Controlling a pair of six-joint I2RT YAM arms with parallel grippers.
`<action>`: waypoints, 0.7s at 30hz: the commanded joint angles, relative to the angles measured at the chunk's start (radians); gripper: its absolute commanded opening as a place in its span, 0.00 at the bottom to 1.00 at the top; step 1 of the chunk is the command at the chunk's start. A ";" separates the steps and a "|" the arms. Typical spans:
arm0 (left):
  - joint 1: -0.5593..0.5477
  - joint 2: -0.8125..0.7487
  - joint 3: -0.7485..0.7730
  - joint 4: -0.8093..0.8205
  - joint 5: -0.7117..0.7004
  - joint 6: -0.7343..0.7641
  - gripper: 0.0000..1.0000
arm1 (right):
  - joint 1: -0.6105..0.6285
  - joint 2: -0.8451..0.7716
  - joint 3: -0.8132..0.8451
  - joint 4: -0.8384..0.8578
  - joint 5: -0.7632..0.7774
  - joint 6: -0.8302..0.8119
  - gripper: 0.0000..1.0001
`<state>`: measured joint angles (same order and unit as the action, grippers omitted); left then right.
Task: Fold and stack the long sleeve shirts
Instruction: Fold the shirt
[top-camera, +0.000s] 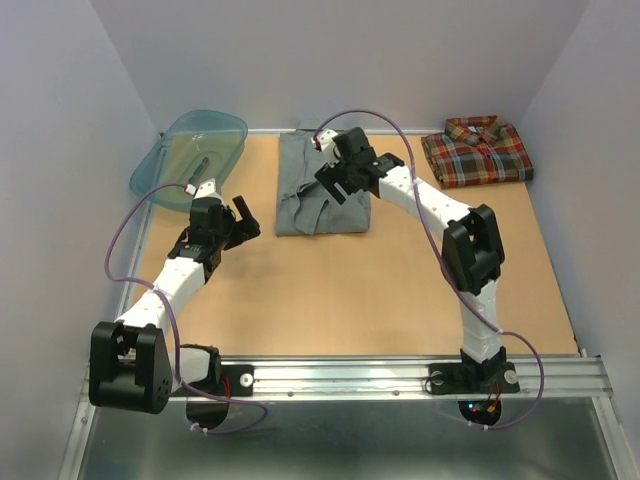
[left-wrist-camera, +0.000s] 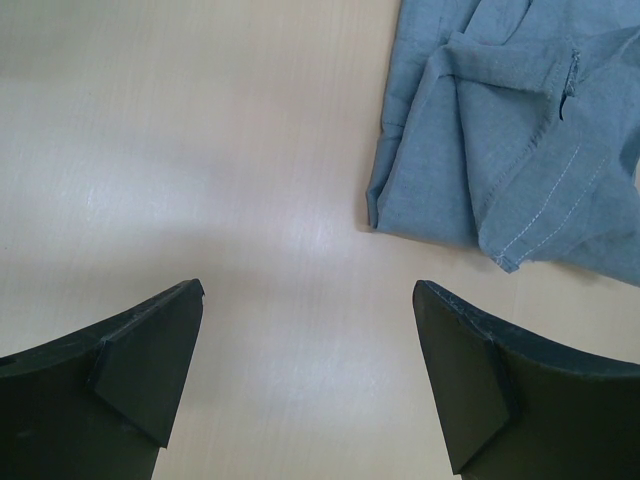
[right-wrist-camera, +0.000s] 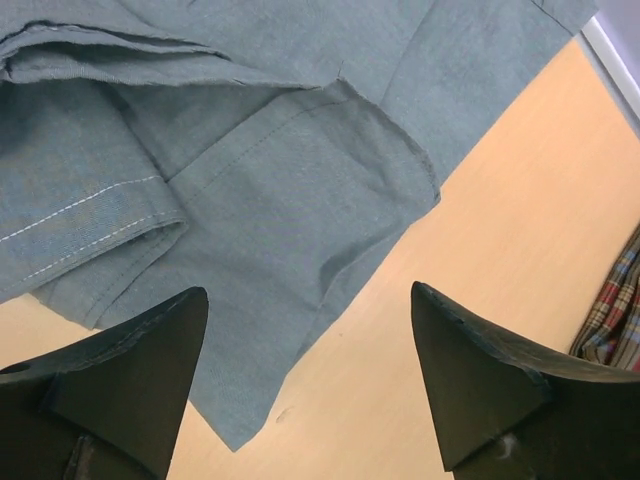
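The grey shirt (top-camera: 305, 200) lies partly folded at the back middle of the table. It also shows in the left wrist view (left-wrist-camera: 500, 150) and the right wrist view (right-wrist-camera: 250, 170). The plaid shirt (top-camera: 476, 150) lies folded at the back right, and its edge shows in the right wrist view (right-wrist-camera: 615, 320). My left gripper (top-camera: 243, 215) is open and empty above bare table, just left of the grey shirt's near corner. My right gripper (top-camera: 335, 180) is open and empty over the grey shirt's right edge.
A teal plastic basin (top-camera: 190, 155) stands at the back left corner with a dark thing inside. White walls close in the table on three sides. A metal rail (top-camera: 400, 375) runs along the near edge.
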<state>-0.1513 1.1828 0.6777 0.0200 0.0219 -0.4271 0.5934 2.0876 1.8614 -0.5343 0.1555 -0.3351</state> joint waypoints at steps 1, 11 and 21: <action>-0.007 0.008 0.006 0.040 -0.002 0.014 0.98 | 0.072 -0.038 -0.048 0.022 -0.074 -0.007 0.90; -0.008 0.015 0.010 0.035 -0.014 0.002 0.98 | 0.226 -0.026 -0.093 0.109 0.013 -0.021 0.84; -0.007 0.023 0.023 -0.014 -0.132 -0.021 0.97 | 0.302 0.040 -0.099 0.137 0.064 -0.059 0.56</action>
<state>-0.1513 1.2041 0.6777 0.0162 -0.0521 -0.4374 0.8848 2.0933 1.7847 -0.4561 0.1749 -0.3725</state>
